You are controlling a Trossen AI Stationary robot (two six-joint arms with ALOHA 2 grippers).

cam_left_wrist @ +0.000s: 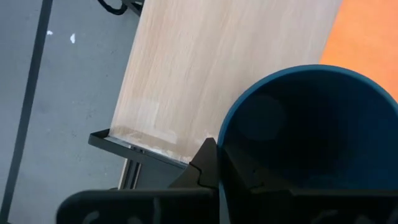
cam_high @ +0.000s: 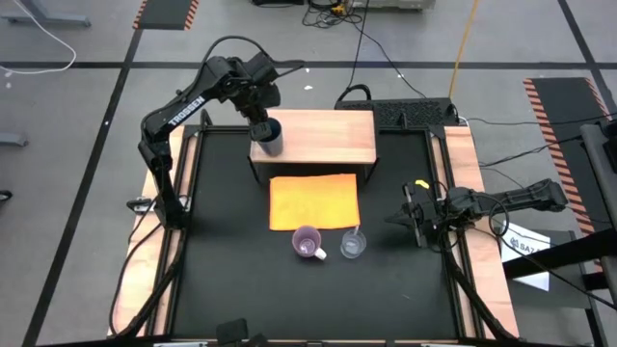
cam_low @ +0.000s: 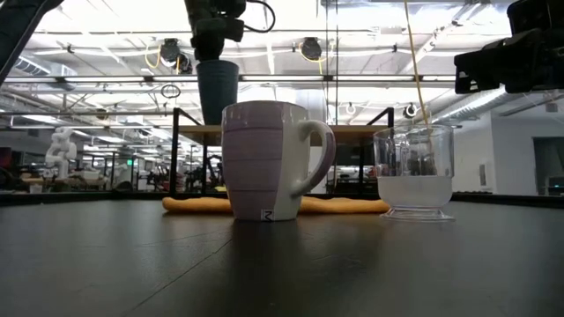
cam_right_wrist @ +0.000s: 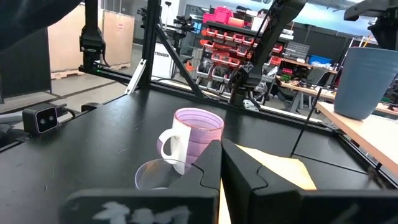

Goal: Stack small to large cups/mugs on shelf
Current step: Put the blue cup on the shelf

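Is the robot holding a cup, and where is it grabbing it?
Yes. The left gripper pinches the blue cup by its rim, over the shelf.

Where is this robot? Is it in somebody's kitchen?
Not a kitchen. It looks like a big robot lab or workshop. Behind the black table there are long ceiling lights, racks of red storage bins, and cables lying across a grey floor marked with tape.

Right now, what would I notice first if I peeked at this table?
The left gripper holds a dark blue handleless tumbler at the left end of the light wooden shelf. Nearer the front, a lilac mug with a handle and a clear see-through cup stand side by side on the black table.
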